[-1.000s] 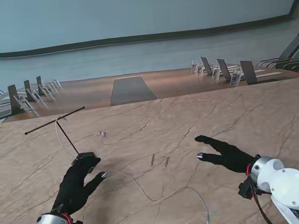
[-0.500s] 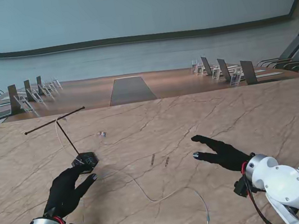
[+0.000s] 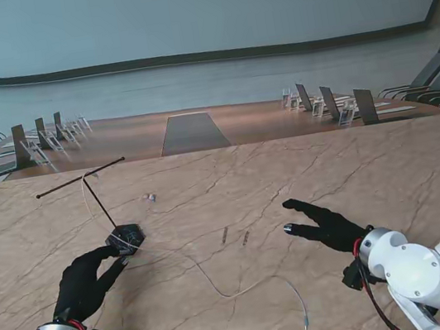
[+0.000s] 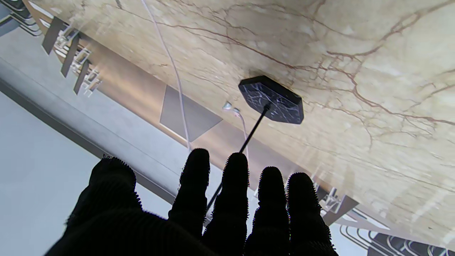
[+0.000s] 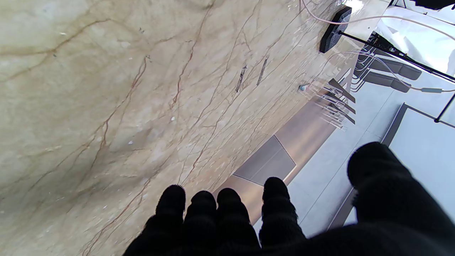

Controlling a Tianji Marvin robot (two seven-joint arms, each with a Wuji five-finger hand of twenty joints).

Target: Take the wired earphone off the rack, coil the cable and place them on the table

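The rack (image 3: pixel 107 201) is a thin black T-shaped rod on a small black marble base (image 3: pixel 126 238) (image 4: pixel 272 99) (image 5: pixel 335 29), standing left of centre. The white earphone cable (image 3: pixel 222 286) hangs from the crossbar and trails across the table to a plug end (image 3: pixel 305 319) near me; it also shows in the left wrist view (image 4: pixel 170 65). An earbud (image 3: pixel 151 198) (image 4: pixel 227 106) lies beyond the base. My left hand (image 3: pixel 82 285) (image 4: pixel 199 209) is open, just short of the base, holding nothing. My right hand (image 3: pixel 326 226) (image 5: pixel 284 217) is open, flat over bare table at the right.
Two short dark marks (image 3: pixel 234 235) lie on the marble table (image 3: pixel 372 174) between the hands. Beyond the far edge stand a brown conference table (image 3: pixel 190 132) with sign holders, and chairs at both sides.
My left hand has drawn back toward me and to the left, off the rack's base, which it covered a second ago. The right hand shifted slightly left. The cable lies as before.
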